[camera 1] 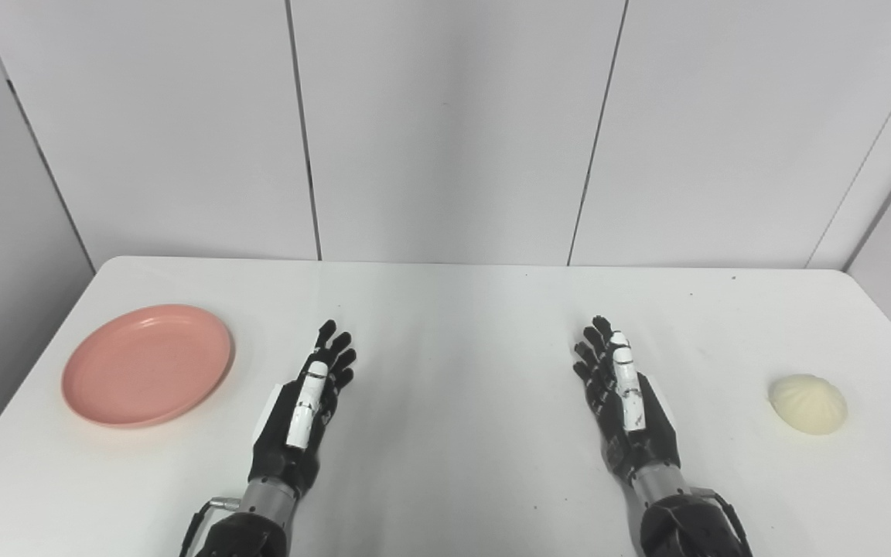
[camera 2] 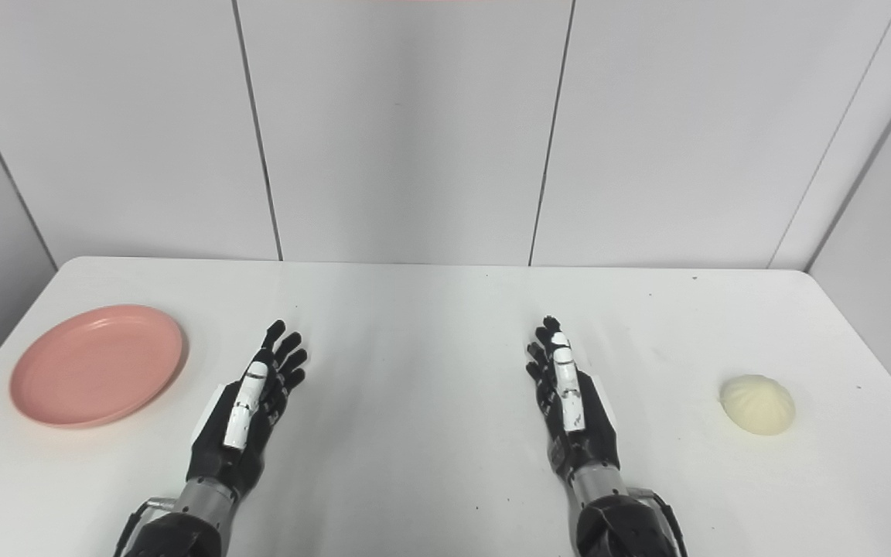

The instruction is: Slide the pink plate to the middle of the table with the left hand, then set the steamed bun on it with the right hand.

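An empty pink plate lies flat near the table's left edge. A pale, pleated steamed bun rests on the table at the far right. My left hand hovers over the table to the right of the plate, a short gap from its rim, open with fingers stretched forward and holding nothing. My right hand is likewise open and empty, well left of the bun. The same scene shows in the right eye view, with the plate, the bun, my left hand and my right hand.
The white table is backed by white wall panels close behind its far edge. Bare tabletop stretches between the two hands and in front of them. The table's left and right edges lie close to the plate and the bun.
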Motion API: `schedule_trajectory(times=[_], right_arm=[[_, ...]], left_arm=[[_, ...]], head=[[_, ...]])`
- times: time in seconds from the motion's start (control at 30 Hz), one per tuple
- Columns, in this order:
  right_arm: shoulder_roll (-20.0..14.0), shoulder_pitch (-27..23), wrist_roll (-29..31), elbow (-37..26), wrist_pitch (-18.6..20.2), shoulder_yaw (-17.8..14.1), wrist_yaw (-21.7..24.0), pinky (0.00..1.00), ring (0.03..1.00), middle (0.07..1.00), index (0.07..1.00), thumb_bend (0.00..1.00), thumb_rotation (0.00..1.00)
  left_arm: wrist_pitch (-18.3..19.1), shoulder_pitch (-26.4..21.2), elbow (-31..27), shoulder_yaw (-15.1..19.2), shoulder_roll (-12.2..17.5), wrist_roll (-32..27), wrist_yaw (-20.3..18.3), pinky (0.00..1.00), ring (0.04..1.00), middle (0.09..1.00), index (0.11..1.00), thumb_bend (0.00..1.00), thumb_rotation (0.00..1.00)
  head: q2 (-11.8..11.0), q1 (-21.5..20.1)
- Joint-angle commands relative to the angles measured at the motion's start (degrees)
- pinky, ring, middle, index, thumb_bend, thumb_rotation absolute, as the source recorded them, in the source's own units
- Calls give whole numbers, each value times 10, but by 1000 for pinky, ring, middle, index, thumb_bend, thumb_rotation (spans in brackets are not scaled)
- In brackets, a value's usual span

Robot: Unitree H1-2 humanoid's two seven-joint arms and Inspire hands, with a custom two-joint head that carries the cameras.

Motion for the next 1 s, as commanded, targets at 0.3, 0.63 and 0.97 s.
schedule_trajectory(times=[0.3,0.63,0.97], right_arm=[[5,15,-1,19,32,4,-4,1000,1000,1000,1000,235,1000],[4,15,0,19,35,4,-3,1000,1000,1000,1000,233,1000],[4,15,-4,19,34,4,-6,1000,1000,1000,1000,227,1000]], left_arm=[[36,31,44,-1,5,0,-1,979,969,981,988,418,1000],[38,30,43,-1,4,1,0,976,967,979,986,417,1000],[36,29,47,-3,5,3,0,971,966,977,987,417,1000]], head=[[2,1],[1,2],[-2,10]])
